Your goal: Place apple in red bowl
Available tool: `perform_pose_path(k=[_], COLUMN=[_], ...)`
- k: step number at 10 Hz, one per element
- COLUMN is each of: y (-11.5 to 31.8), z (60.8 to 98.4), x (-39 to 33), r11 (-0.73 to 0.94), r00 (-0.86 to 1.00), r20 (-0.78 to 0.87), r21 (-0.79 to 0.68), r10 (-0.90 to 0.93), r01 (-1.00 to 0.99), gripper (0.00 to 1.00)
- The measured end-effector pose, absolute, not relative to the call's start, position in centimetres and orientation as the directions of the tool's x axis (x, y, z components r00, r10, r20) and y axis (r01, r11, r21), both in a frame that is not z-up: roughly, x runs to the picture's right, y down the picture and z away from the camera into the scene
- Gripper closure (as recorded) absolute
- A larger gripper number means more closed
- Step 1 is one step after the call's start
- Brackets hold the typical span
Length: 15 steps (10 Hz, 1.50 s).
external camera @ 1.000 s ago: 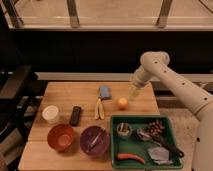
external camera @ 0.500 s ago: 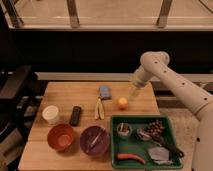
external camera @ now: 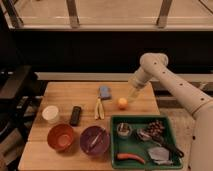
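Plainly, the job had hardly begun. The apple [external camera: 122, 103] sat on the table [external camera: 65, 95], right of the middle and toward the far side, just beyond the far left corner of the green tray [external camera: 142, 118]. The red bowl [external camera: 51, 131] stood near the front left of the table with nothing in it, well apart from the fruit, and the purple bowl [external camera: 83, 136] sat just to its right. Between apple and red bowl lay the banana [external camera: 98, 108], with a dark flat object [external camera: 75, 115] and the white cup [external camera: 50, 113] further left. The arm reached in from the right and angled down, so that the gripper [external camera: 133, 94] hung just beside the apple, on its far right and a little above it. From where I stood I could not tell whether it was touching the fruit, nor whether it was spread or clenched. My reading was that this was the approach to the pick, nothing more. Everything of substance was left: closing on the apple, lifting it clear, carrying it left and nearward past the banana, and letting it go over the red bowl rather than the purple one next to it.
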<state>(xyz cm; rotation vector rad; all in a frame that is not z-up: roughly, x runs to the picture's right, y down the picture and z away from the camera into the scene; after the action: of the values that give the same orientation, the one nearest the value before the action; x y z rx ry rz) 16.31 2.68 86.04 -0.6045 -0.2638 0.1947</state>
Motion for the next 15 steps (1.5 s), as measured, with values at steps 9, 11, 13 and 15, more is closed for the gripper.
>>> perform_pose_path(k=[9, 11, 13, 15], y=[9.0, 9.3, 8.9, 8.0], z=[92.6, 92.3, 91.5, 90.0], x=[12.6, 11.8, 11.5, 10.8], r11=[0.721, 0.722, 0.733, 0.755], r00=[0.934, 0.934, 0.935, 0.939], r20=[0.239, 0.249, 0.250, 0.259], r21=[-0.693, -0.692, -0.680, -0.656], r10=[0.267, 0.256, 0.250, 0.227], r01=[-0.029, -0.014, -0.014, -0.002], gripper=[0.30, 0.51, 0.70, 0.92])
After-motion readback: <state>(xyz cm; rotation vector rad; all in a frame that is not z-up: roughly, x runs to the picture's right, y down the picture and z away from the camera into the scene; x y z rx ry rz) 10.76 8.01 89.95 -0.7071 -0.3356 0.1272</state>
